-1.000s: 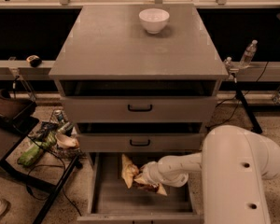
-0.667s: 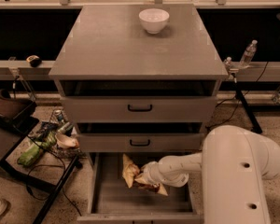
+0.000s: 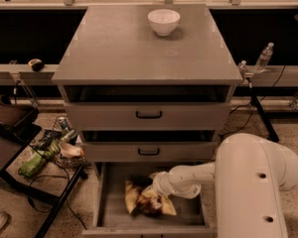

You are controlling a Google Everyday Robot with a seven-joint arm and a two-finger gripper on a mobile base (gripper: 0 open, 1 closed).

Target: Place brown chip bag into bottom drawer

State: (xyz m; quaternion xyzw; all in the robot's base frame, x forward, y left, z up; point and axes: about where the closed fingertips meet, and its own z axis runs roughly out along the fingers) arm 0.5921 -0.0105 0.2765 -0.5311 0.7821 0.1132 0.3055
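Note:
The brown chip bag (image 3: 145,201), dark brown in the middle with yellow-tan ends, lies blurred inside the open bottom drawer (image 3: 109,202), on its grey tray toward the front. My gripper (image 3: 155,188) is at the end of the white arm that reaches in from the right. It sits just above the bag's upper right part, under the middle drawer's front. The bag and the arm's wrist hide most of the gripper, so I cannot tell whether it touches the bag.
A white bowl (image 3: 164,21) stands on the cabinet top. The two upper drawers (image 3: 149,115) with black handles are slightly open. A black stand with clutter (image 3: 44,150) is at the left. A bottle (image 3: 264,57) stands on the right rail.
The chip bag has dropped lower and toward the drawer's front, and spread out wider. The arm has stayed almost in the same place.

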